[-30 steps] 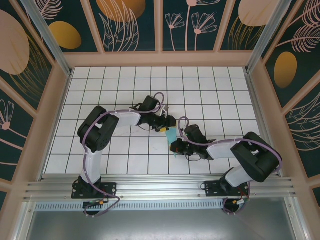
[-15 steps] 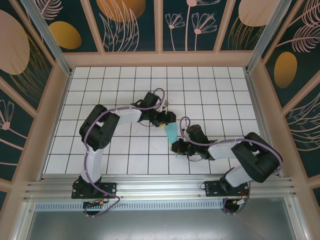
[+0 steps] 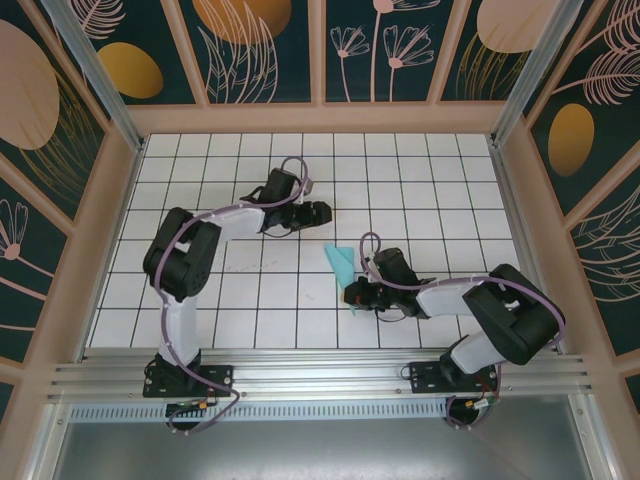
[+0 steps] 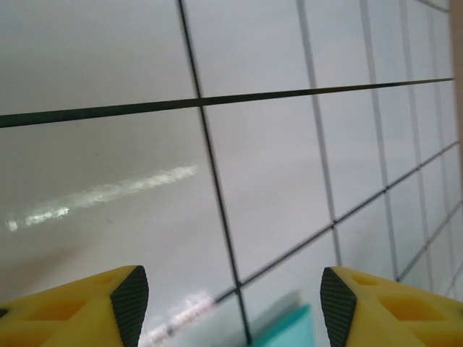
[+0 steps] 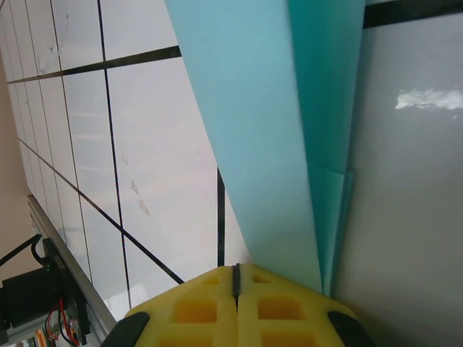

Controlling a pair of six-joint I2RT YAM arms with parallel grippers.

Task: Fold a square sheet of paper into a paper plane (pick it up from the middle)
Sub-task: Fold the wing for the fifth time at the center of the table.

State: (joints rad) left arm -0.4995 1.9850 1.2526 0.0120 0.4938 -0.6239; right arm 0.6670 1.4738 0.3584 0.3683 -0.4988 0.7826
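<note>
paper plane (image 3: 342, 263), narrow folded cyan piece, near middle of table (image 3: 420, 200), just right of centre. i see right gripper (image 3: 352, 296) at its near end, jaws pressed together, pinching folded paper. left gripper (image 3: 322, 212) well apart, further back and left, jaws spread over bare tiles. i catch cyan corner at bottom edge of left wrist view.

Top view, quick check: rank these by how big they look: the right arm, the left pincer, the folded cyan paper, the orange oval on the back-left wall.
1. right arm
2. orange oval
3. folded cyan paper and left pincer: these look about alike, so they are not ranked.
</note>
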